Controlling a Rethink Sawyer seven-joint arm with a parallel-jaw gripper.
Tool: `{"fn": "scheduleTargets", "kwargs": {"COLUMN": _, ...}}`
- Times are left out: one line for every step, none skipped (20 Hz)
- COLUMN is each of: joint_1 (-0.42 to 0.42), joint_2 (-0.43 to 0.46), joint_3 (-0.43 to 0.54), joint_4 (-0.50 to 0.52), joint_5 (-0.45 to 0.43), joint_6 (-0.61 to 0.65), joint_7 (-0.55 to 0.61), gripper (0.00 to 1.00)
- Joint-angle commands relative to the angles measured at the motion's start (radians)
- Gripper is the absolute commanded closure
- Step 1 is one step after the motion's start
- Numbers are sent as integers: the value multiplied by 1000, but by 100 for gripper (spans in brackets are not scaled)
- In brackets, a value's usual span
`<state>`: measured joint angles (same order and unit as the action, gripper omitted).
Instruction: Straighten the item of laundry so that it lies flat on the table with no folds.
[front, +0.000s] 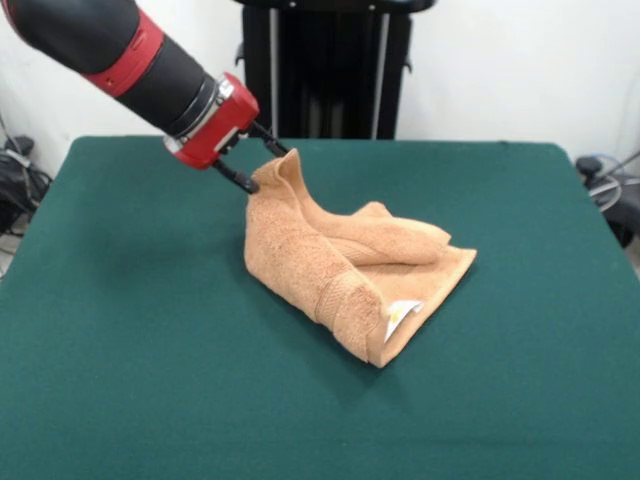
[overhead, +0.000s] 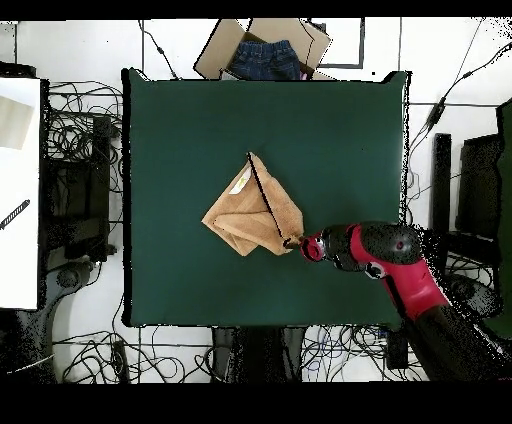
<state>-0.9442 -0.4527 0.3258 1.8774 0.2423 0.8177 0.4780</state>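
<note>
The tan terry towel (front: 340, 255) lies folded near the middle of the dark green table (front: 130, 350), with one corner lifted off the surface. A small white label (front: 402, 312) shows at its near lower edge. My gripper (front: 262, 168) comes in from the upper left and is shut on that lifted corner, holding it above the table so the cloth hangs down in a slope. In the overhead view the towel (overhead: 250, 210) sits at the table's middle (overhead: 180, 130), and the gripper (overhead: 293, 243) grips its corner on the robot's side.
A cardboard box with blue jeans (overhead: 262, 55) stands beyond the table's far edge in the overhead view. Cables lie on the floor round the table. The robot's black pedestal (front: 325, 70) stands behind the table.
</note>
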Motion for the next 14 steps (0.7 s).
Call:
{"fn": "scheduleTargets", "kwargs": {"joint_1": 22, "joint_2": 63, "joint_3": -12, "joint_4": -175, "joint_5": -60, "joint_6": 183, "joint_7": 155, "gripper": 0}}
{"fn": "scheduleTargets", "kwargs": {"joint_1": 33, "joint_2": 74, "joint_3": -20, "joint_4": -222, "joint_5": -76, "joint_6": 221, "joint_7": 156, "gripper": 0}}
{"fn": "scheduleTargets", "kwargs": {"joint_1": 47, "joint_2": 75, "joint_3": -28, "joint_4": -265, "joint_5": -95, "joint_6": 258, "joint_7": 159, "gripper": 0}}
{"fn": "scheduleTargets", "kwargs": {"joint_1": 62, "joint_2": 71, "joint_3": -35, "joint_4": -301, "joint_5": -113, "joint_6": 292, "joint_7": 166, "gripper": 0}}
{"fn": "scheduleTargets", "kwargs": {"joint_1": 78, "joint_2": 66, "joint_3": -43, "joint_4": -338, "joint_5": -131, "joint_6": 327, "joint_7": 174, "gripper": 0}}
{"fn": "scheduleTargets", "kwargs": {"joint_1": 90, "joint_2": 55, "joint_3": -47, "joint_4": -360, "joint_5": -146, "joint_6": 348, "joint_7": 182, "gripper": 0}}
{"fn": "scheduleTargets", "kwargs": {"joint_1": 100, "joint_2": 43, "joint_3": -51, "joint_4": -375, "joint_5": -159, "joint_6": 364, "joint_7": 189, "gripper": 0}}
{"fn": "scheduleTargets", "kwargs": {"joint_1": 109, "joint_2": 32, "joint_3": -53, "joint_4": -386, "joint_5": -170, "joint_6": 375, "joint_7": 197, "gripper": 0}}
{"fn": "scheduleTargets", "kwargs": {"joint_1": 119, "joint_2": 20, "joint_3": -59, "joint_4": -392, "joint_5": -180, "joint_6": 383, "joint_7": 207, "gripper": 0}}
{"fn": "scheduleTargets", "kwargs": {"joint_1": 130, "joint_2": 6, "joint_3": -63, "joint_4": -396, "joint_5": -190, "joint_6": 384, "joint_7": 214, "gripper": 0}}
{"fn": "scheduleTargets", "kwargs": {"joint_1": 143, "joint_2": -14, "joint_3": -71, "joint_4": -395, "joint_5": -200, "joint_6": 378, "joint_7": 225, "gripper": 0}}
{"fn": "scheduleTargets", "kwargs": {"joint_1": 162, "joint_2": -39, "joint_3": -82, "joint_4": -397, "joint_5": -215, "joint_6": 374, "joint_7": 235, "gripper": 0}}
{"fn": "scheduleTargets", "kwargs": {"joint_1": 182, "joint_2": -65, "joint_3": -96, "joint_4": -402, "joint_5": -231, "joint_6": 380, "joint_7": 250, "gripper": 0}}
{"fn": "scheduleTargets", "kwargs": {"joint_1": 203, "joint_2": -91, "joint_3": -109, "joint_4": -408, "joint_5": -247, "joint_6": 391, "joint_7": 265, "gripper": 0}}
